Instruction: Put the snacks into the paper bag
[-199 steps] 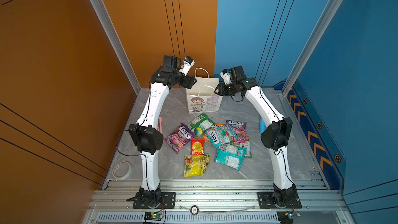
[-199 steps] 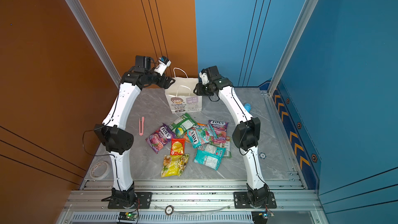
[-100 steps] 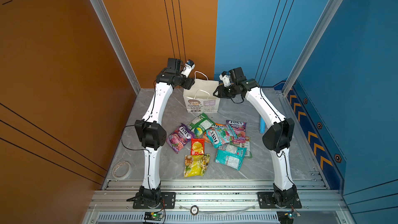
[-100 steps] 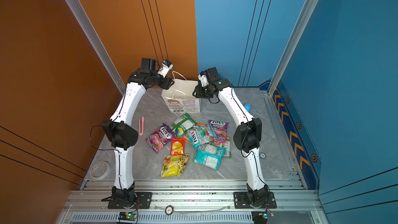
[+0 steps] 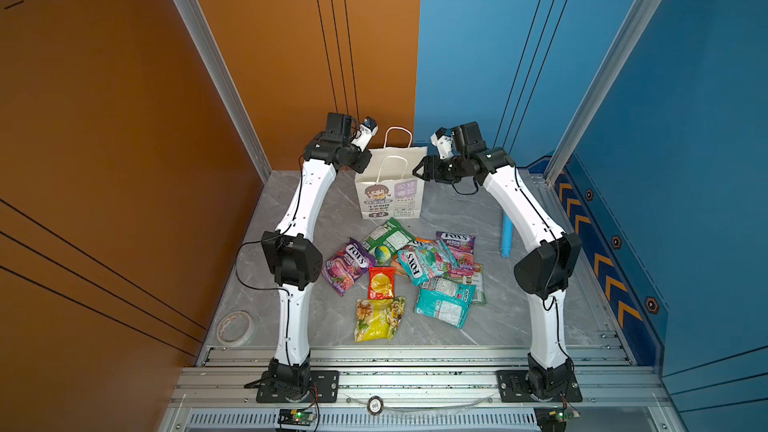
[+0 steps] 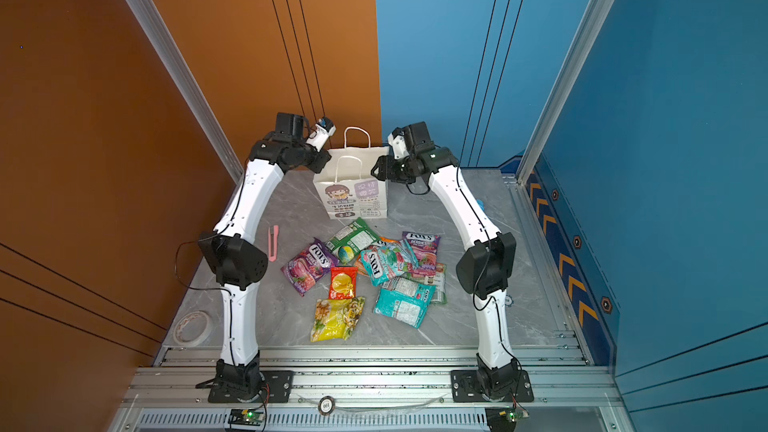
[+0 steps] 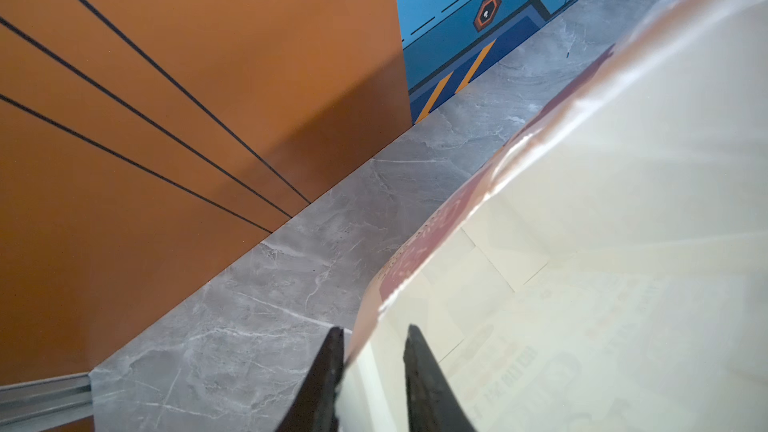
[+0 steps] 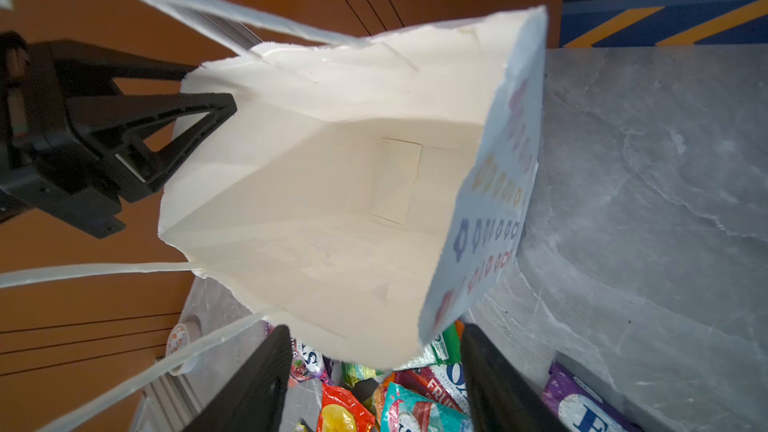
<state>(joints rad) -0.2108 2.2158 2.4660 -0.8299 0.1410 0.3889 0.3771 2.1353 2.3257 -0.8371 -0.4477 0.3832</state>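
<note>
Nearest, the snacks (image 5: 407,268) lie heaped on the grey marbled table (image 5: 465,209), well apart from the left gripper (image 7: 374,328) and right gripper (image 8: 374,328). Glossy packets read "FOX'S" and "BERRIES". Beyond them the white paper bag (image 5: 390,197) stands upright, mouth open, cord handles raised. The right gripper is spread wide astride a rim corner. The left gripper straddles the opposite rim, jaws narrowly parted; a pinch cannot be confirmed.

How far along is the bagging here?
Done: the paper bag stands upright and open. In hand: the left hand has a finger either side of its rim; the right hand is open beside it. Left: everything, since the bag's inside is empty and all the snacks lie on the table.
</note>
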